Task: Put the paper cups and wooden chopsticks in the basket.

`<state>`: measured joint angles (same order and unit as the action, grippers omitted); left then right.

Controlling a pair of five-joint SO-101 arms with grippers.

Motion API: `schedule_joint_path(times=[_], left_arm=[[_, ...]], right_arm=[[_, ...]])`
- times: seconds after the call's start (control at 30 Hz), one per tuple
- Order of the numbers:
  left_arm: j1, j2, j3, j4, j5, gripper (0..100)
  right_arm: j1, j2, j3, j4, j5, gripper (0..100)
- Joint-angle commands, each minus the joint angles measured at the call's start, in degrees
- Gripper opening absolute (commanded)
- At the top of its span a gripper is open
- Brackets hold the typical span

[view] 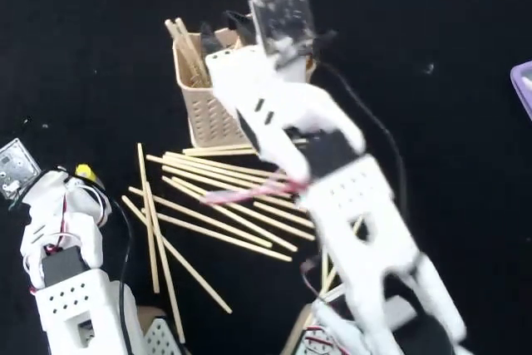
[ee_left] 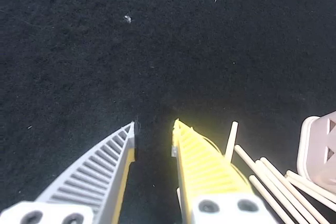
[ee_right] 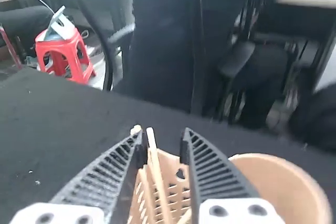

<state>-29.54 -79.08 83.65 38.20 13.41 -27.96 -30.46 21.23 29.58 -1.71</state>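
The right arm (view: 332, 180) rises closest, stretched across the black desk (view: 432, 122) to the cream basket (view: 208, 114). Its tool (ee_right: 160, 132) hangs directly over the basket's open top, the black fingers (ee_right: 205, 156) narrowly apart. The tip of one upright chopstick (ee_right: 151, 142) pokes up between them, and whether they touch it cannot be told. Several more chopsticks in the basket (view: 187, 47) lean against the wall farthest from the arms. A paper cup (ee_right: 273, 182) stands inside the basket, its mouth upward.

On the desk on the arms' side of the basket lies a loose scatter of wooden chopsticks (view: 216, 205), some crossing each other. The left tool (ee_left: 154, 124) sits well apart from the basket, past the end of that scatter, low over bare desk. Its grey and yellow fingers are slightly apart with nothing between them.
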Motion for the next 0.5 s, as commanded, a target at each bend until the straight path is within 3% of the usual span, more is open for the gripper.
schedule_joint_path(times=[0.0,0.13,0.3,0.47], left_arm=[[-0.75,-0.88,-0.75,0.26,-0.09,13],[-0.75,-0.88,-0.75,0.26,-0.09,13],[-0.75,-0.88,-0.84,0.26,-0.09,13],[-0.48,-0.88,-0.84,0.26,-0.09,13]], right_arm=[[-0.44,-15.87,-0.92,8.88,11.08,5.3],[0.88,-27.12,-0.4,25.05,19.52,5.8],[8.18,-34.07,7.78,45.36,19.78,14.4],[14.68,-31.78,26.95,47.12,26.64,15.3]])
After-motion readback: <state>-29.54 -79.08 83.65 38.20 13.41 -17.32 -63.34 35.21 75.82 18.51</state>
